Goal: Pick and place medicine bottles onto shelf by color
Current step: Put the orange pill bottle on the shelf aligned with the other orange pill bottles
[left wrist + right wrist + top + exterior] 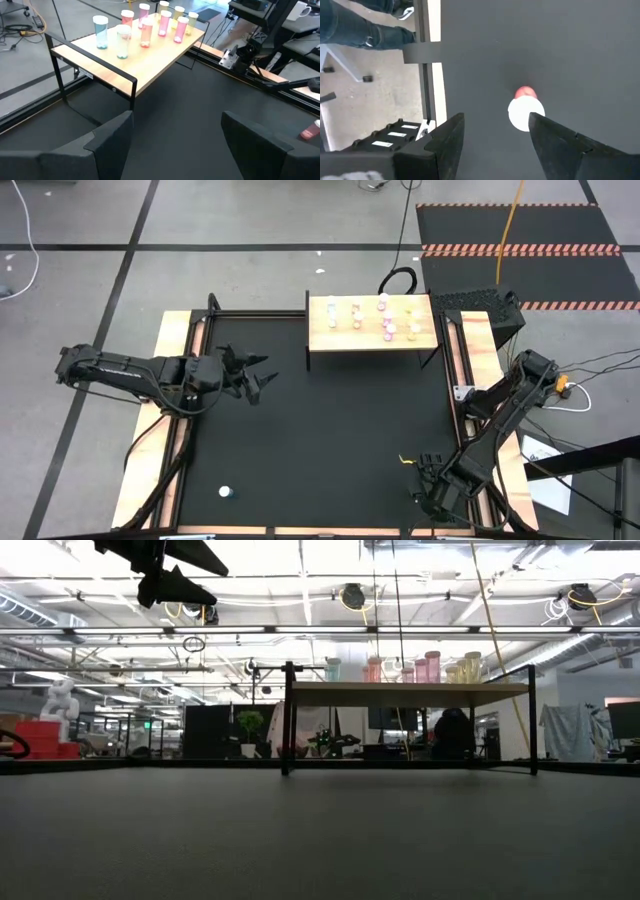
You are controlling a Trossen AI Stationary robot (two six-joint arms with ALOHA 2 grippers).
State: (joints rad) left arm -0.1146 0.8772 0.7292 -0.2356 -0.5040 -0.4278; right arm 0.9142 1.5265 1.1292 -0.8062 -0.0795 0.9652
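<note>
Inventory, measured from the shelf [372,340]:

- Farthest from it, at the table's near edge: your right gripper [495,137], fingers spread and empty, above a pink bottle [525,111]. A pale-blue-looking bottle [226,492] stands loose there too.
- Nearer: left gripper [262,378], wide, empty.
- On it: ten bottles [145,27].

Two remain, I judge. Black tabletop [330,430]; workshop beyond.

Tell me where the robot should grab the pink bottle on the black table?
Probably around its white cap, coming straight down. The pink bottle seems to stand upright with the cap facing the right gripper, whose open fingers can close on its round sides.
</note>
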